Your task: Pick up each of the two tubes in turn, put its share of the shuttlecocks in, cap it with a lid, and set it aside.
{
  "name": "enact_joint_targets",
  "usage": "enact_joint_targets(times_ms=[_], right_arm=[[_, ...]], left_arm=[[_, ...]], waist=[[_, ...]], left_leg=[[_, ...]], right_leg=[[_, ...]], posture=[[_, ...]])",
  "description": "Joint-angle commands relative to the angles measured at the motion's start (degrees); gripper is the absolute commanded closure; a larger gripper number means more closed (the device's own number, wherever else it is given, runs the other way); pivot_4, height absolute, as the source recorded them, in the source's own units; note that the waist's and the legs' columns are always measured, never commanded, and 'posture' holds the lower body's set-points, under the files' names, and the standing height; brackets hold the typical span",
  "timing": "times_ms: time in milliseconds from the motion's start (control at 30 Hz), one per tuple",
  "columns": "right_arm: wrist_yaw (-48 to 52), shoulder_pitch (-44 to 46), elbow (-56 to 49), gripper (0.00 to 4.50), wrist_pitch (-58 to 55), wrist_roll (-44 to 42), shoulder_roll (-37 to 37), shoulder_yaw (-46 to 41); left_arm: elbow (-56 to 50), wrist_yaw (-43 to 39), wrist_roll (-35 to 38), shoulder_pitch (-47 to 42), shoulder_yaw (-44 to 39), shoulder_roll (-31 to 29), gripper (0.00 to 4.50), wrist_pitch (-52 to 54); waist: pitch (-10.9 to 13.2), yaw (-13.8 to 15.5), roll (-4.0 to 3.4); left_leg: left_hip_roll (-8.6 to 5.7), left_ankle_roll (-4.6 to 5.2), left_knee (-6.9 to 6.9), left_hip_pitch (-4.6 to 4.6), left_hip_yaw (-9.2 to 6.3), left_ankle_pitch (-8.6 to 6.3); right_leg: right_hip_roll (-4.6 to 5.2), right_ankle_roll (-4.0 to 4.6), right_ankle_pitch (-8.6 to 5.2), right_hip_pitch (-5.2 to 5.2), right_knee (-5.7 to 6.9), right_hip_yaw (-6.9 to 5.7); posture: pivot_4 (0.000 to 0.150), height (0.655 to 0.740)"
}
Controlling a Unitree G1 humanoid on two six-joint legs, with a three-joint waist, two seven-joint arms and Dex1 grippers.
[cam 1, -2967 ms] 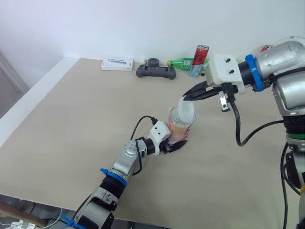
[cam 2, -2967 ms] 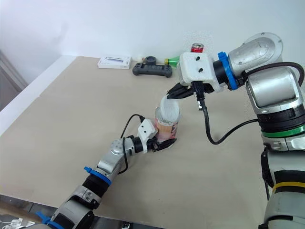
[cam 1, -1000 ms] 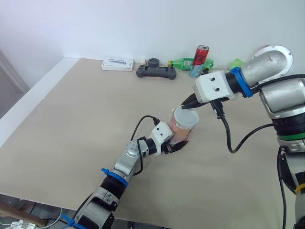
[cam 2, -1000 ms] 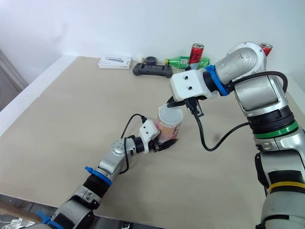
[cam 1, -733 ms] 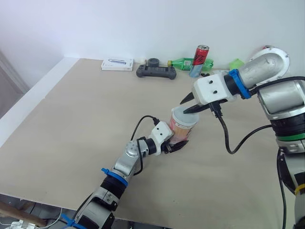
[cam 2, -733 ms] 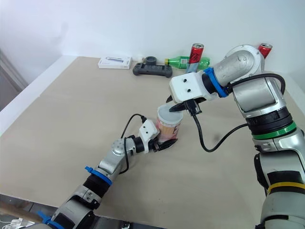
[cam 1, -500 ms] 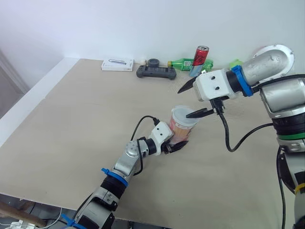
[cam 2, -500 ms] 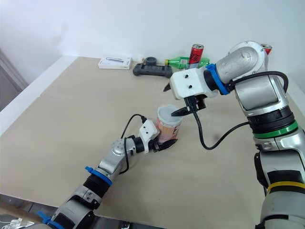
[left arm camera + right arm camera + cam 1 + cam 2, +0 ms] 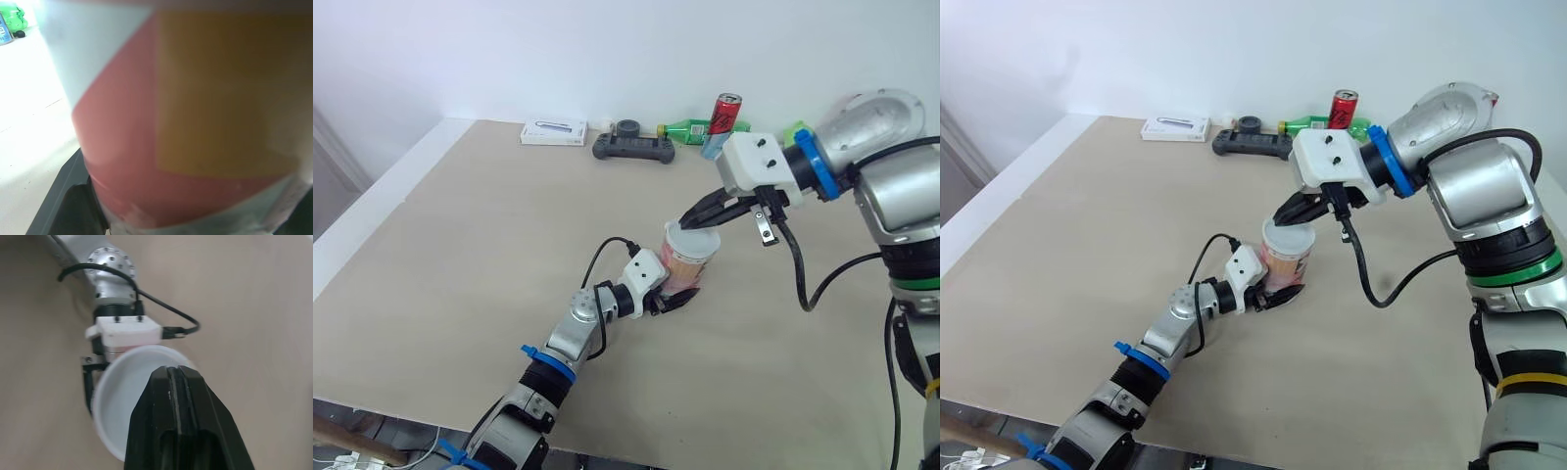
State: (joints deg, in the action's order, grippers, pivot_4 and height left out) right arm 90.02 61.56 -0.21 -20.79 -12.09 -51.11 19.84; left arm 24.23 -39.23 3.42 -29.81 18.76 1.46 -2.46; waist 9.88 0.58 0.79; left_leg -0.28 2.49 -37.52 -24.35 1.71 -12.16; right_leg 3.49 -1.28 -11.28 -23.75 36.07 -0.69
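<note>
tube (image 9: 688, 264) stands upright near the middle of the table (image 9: 460, 245), a short paper-walled cylinder with a red and orange label. the left hand (image 9: 671, 299) is clamped on its lower part, one finger on each side just above the base. a white translucent lid (image 9: 691, 241) sits across the mouth, so what is inside is hidden.

the right hand (image 9: 690, 220) comes in from above and behind. its fingers (image 9: 195, 431) are pressed flat together with nothing between them, and the tips meet the far edge of the lid. from the wrist camera the lid (image 9: 122, 401) looks like a shallow round dish lying over the tube top. whether it is seated all the way round i cannot tell.

my read is that capping is the step in hand, with setting the tube aside left to do.

the tube looks light and fairly stiff along its length, but a thin wall like this would likely dent under a hard squeeze. the low grip seems sensible, since the base stiffens the wall there and the rim stays free. the lid looks thin, flexible and slick. pushing on one edge could tip the other side up, so pressure near the centre or around the rim would probably seat it better. a light tube could also tilt in the grip if pushed from the side.

close together along the far edge lie a red can (image 9: 726, 113), a green bottle (image 9: 685, 128), a black controller (image 9: 634, 147) and a white box (image 9: 554, 132).
</note>
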Motion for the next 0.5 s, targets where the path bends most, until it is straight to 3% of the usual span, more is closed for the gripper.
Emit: enact_joint_targets(times_ms=[33, 500], right_arm=[[0.75, -1.34, 0.38, 4.48, 0.94, 1.38, 0.55, 0.30], [1.03, -7.53, 4.00, 4.48, 7.94, 9.28, 1.31, 4.94]], left_arm=[[2.52, 0.33, -1.62, 1.05, 0.74, -0.53, 1.52, 1.51], [1.88, 0.31, -1.54, 1.40, 0.95, -0.59, 1.52, 1.79]], waist=[[0.00, -0.02, -0.02], [-0.36, -0.02, 0.37]], left_leg=[[0.00, 0.00, 0.00, 0.00, 0.02, 0.00], [0.04, -0.07, 0.03, 0.25, -0.14, -0.04]], right_leg=[[0.00, 0.00, 0.00, -0.01, 0.00, 0.02], [-0.02, 0.04, -0.04, 0.21, -0.13, -0.20]], posture=[[0.150, 0.7400], [0.150, 0.7400]])
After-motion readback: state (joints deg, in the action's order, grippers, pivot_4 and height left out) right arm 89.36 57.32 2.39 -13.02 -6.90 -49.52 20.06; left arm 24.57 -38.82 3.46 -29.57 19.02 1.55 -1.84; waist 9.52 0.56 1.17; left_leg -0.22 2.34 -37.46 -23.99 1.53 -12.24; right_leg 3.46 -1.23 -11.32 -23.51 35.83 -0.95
